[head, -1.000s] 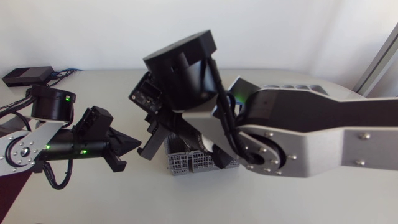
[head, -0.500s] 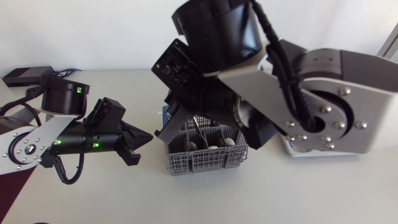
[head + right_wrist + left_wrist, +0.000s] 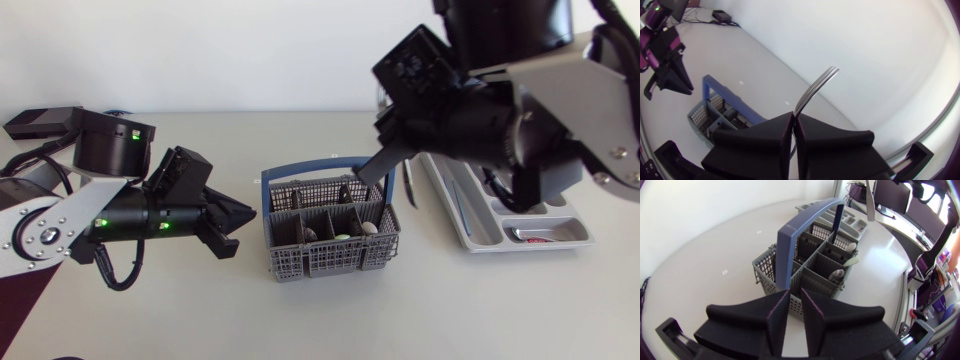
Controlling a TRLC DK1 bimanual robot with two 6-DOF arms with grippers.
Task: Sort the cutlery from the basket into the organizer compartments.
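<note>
1. Left gripper (image 3: 795,311): matte black wedge fingers were set only narrowly apart with nothing between them. It was held low over the white worktop (image 3: 200,310), just beside the basket's end wall and aimed at it, a position judged to serve either steadying the basket or the next pick.

2. Grey plastic mesh basket with a blue arched handle (image 3: 330,232): it was stood upright on the worktop between the two arms. Rounded spoon-like ends (image 3: 837,273) and a dark upright handle (image 3: 837,217) were seen in its cells, so sorting was judged unfinished.

3. Right gripper (image 3: 794,119): its fingers were closed on a slim silver metal piece of cutlery (image 3: 812,90). The ribbed, curved free end suggested a fork. It was carried high above and beyond the basket, presumably so that it was kept free of the handle on the way across.

4. Pale grey compartmented organizer tray (image 3: 462,222): it was laid on the worktop beside the basket, under the right arm, and was judged the fork's destination.
</note>
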